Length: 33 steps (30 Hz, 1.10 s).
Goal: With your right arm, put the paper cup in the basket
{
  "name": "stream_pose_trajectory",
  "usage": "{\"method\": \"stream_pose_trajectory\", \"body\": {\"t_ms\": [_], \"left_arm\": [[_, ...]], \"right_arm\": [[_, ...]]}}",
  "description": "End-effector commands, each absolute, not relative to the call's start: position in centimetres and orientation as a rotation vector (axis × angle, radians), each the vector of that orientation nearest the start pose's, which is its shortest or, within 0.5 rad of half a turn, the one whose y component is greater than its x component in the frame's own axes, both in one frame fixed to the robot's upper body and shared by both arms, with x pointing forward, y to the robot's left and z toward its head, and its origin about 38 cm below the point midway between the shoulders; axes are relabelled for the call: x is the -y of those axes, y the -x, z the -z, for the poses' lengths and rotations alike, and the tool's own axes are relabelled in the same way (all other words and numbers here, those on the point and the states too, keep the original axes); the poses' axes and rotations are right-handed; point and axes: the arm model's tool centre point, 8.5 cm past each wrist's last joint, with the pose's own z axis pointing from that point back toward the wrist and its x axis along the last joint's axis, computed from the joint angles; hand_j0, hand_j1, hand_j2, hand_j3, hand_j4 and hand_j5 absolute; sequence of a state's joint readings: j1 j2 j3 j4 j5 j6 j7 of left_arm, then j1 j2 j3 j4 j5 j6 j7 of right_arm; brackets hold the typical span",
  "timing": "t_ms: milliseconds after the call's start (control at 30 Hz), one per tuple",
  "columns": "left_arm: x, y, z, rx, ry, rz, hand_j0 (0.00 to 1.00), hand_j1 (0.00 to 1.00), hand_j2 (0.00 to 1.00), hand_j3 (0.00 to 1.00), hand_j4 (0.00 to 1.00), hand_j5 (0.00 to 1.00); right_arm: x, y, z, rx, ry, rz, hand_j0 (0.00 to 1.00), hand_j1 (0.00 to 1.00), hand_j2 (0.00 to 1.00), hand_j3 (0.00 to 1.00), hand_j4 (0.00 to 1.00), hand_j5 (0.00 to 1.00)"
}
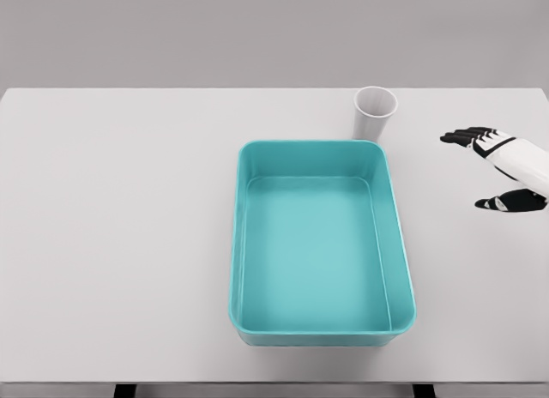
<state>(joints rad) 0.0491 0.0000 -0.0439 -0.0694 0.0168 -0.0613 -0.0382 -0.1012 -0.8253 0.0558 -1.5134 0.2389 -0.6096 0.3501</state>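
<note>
A white paper cup (376, 111) stands upright on the white table, just behind the far right corner of the teal basket (243, 244). The basket is a shallow rectangular tub with nothing in it. My right hand (477, 169) enters from the right edge, to the right of the cup and a little nearer to me. Its black-tipped fingers (463, 138) are spread wide from the thumb and hold nothing. A clear gap separates the hand from the cup. The left arm does not show.
The white table (111, 235) spans the whole view, with its far edge behind the cup and its front edge near the bottom of the picture. Only the cup and the basket stand on it.
</note>
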Motion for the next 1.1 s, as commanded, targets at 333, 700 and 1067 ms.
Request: {"method": "stream_pose_trajectory", "body": {"t_ms": [333,700,1067], "left_arm": [[-26.7,0.1,26.3,0.079,-0.045,0.032,1.0,1.0,1.0,1.0,1.0,1.0],[-26.7,0.1,26.3,0.081,-0.045,0.031,1.0,1.0,1.0,1.0,1.0,1.0],[-26.7,0.1,26.3,0.079,-0.045,0.031,1.0,1.0,1.0,1.0,1.0,1.0]], "right_arm": [[41.2,-44.2,-19.6,1.831,0.147,-0.946,1.0,1.0,1.0,1.0,1.0,1.0],[37.3,-46.1,-15.1,1.852,-0.122,-0.588,0.94,0.94,0.94,0.94,0.94,0.94],[33.8,-48.1,-12.4,1.77,-0.115,-0.686,1.0,1.0,1.0,1.0,1.0,1.0]]}}
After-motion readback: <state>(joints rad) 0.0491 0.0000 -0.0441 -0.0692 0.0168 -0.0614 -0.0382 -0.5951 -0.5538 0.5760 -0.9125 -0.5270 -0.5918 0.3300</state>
